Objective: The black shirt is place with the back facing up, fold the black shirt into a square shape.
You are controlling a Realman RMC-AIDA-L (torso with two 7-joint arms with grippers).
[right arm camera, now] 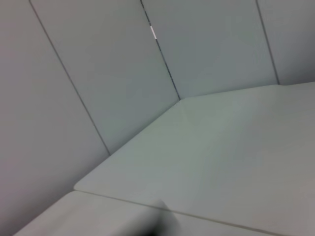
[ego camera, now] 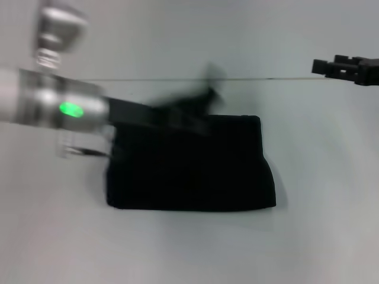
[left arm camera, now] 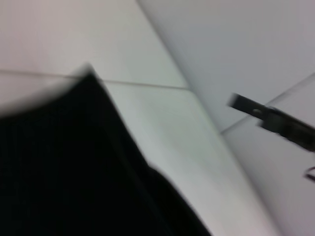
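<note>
The black shirt [ego camera: 189,165] lies folded into a rough rectangle in the middle of the white table [ego camera: 320,236]. My left arm reaches in from the left, blurred by motion. Its gripper [ego camera: 204,97] is just above the shirt's far edge. The left wrist view shows the shirt [left arm camera: 64,167] close up, filling the near side. My right gripper [ego camera: 325,66] hangs at the far right, well away from the shirt. It also shows in the left wrist view [left arm camera: 266,115]. The right wrist view shows table, wall and a blurred dark shape at the bottom edge.
A seam line [ego camera: 284,78] runs across the table behind the shirt. The table's corner [right arm camera: 179,101] meets grey wall panels [right arm camera: 98,73] in the right wrist view.
</note>
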